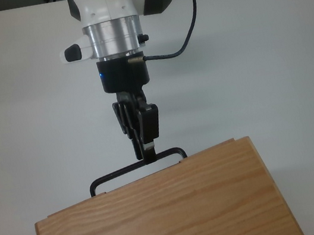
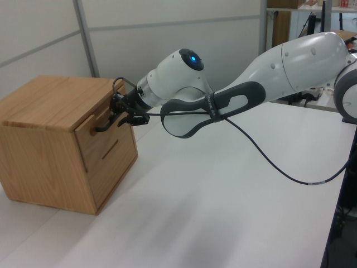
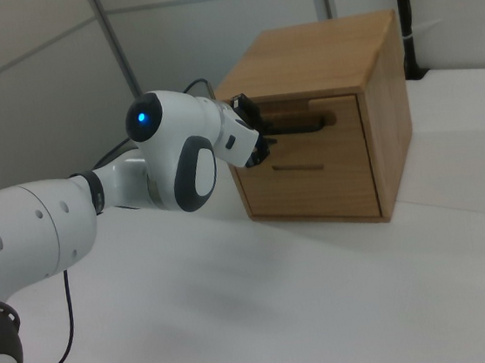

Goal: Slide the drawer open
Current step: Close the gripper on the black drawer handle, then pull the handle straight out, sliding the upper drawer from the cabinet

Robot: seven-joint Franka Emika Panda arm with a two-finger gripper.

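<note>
The drawer (image 2: pixel 104 133) is the upper one in a light wooden cabinet (image 1: pixel 161 216); its front sits nearly flush with the cabinet face. Its thin black bar handle (image 1: pixel 131 170) sticks out toward the arm and also shows in the left view as the handle (image 2: pixel 106 124) and in the right view as the handle (image 3: pixel 299 124). My gripper (image 1: pixel 149 155) has reached the bar near the top view's right end of the handle. In the left view the gripper (image 2: pixel 119 113) stands open, one finger above the bar and one below. In the right view the gripper (image 3: pixel 260 141) is partly hidden by the wrist.
The cabinet stands on a white table (image 1: pixel 268 62). A lower drawer with a slot pull (image 3: pixel 298 168) sits under the upper one. A black cable (image 2: pixel 279 167) hangs from the arm down onto the table. Grey wall panels (image 2: pixel 167 33) stand behind the table.
</note>
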